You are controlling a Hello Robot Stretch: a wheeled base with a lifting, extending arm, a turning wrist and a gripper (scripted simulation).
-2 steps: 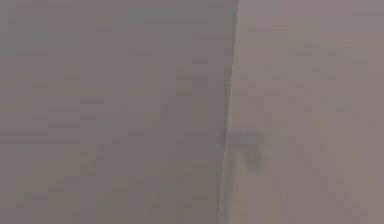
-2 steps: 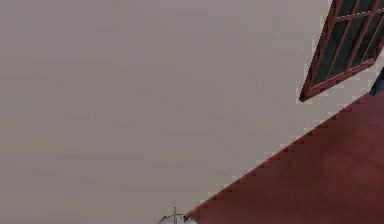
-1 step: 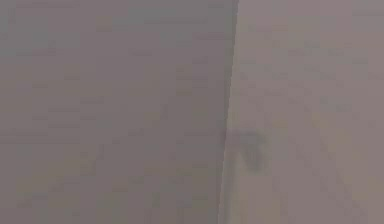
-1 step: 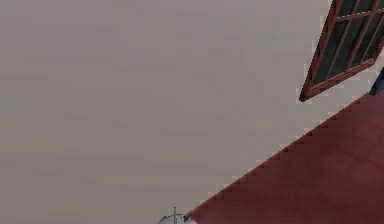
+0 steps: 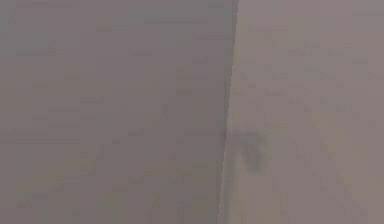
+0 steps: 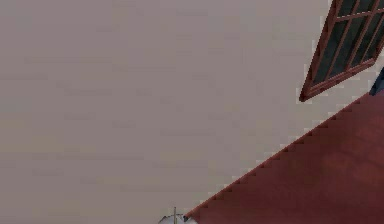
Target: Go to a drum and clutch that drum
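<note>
Plain greyish near wall [image 5: 110, 100] stands close ahead in the forward view and meets a slightly paler wall [image 5: 310, 90] along an upright seam, so the robot is nosed into a room corner. That says more about the robot than the room. A base pointed at a corner is, as I judge it, partway through a turn or a search, not lined up on anything to grasp.

In the arm side view a wide, bare side wall [image 6: 130, 100] comes down to a dark red floor [image 6: 320, 170]. The two meet along a slanting line, which fits a base standing at an angle to that wall. A window [image 6: 345, 45] with a red-brown frame and dark panes is set in the side wall at the upper right, well above the floor's edge. Just below it, at the picture's right edge, a sliver of something blue [image 6: 379, 82] pokes in, too little of it to name. At the bottom edge, where side wall and floor come together, sits a small pale thing [image 6: 175, 217] with a thin upright prong, also too small to name.

Where the drum is I cannot tell. Whether the end effector is released, clenched or grasping anything I cannot tell either. The task looks to be in its going-to stage. The next move, I would judge, is to turn the base out of the corner toward open floor to find the drum, keeping clear of the close walls as it swings.
</note>
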